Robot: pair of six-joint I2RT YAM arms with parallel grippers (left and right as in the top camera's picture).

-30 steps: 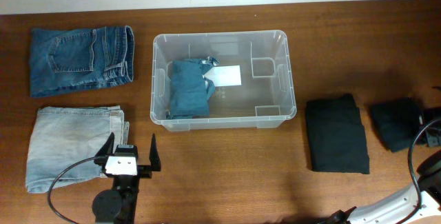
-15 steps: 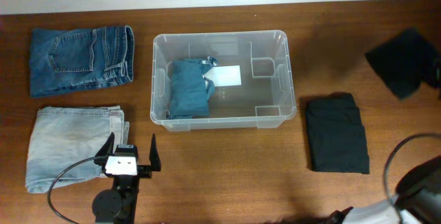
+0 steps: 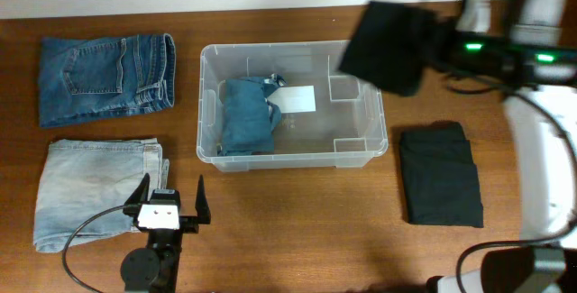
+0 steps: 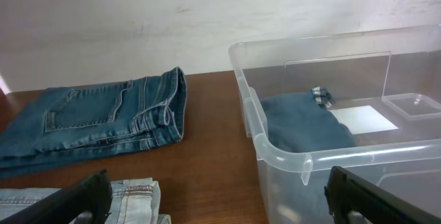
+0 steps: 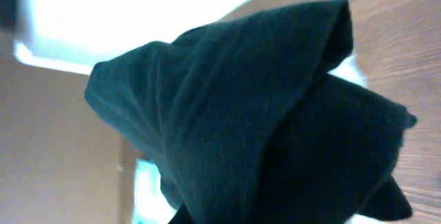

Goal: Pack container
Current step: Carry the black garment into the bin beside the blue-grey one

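Observation:
The clear plastic container (image 3: 290, 160) stands mid-table with a folded teal-blue garment in its left half and a white label on its base. My right gripper (image 3: 440, 46) is shut on a dark folded garment (image 3: 388, 45) and holds it in the air over the container's back right corner. That garment fills the right wrist view (image 5: 248, 114) and hides the fingers. My left gripper (image 3: 171, 194) is open and empty, low at the front left. Its view shows the container (image 4: 289, 158).
Dark blue folded jeans (image 3: 104, 77) lie at the back left, also in the left wrist view (image 4: 96, 117). Light blue folded jeans (image 3: 95, 189) lie front left beside my left gripper. A black folded garment (image 3: 440, 185) lies right of the container.
My right arm has lifted the dark garment from the table's right edge and swung it left, to above the container's back right corner. The left arm has not moved.

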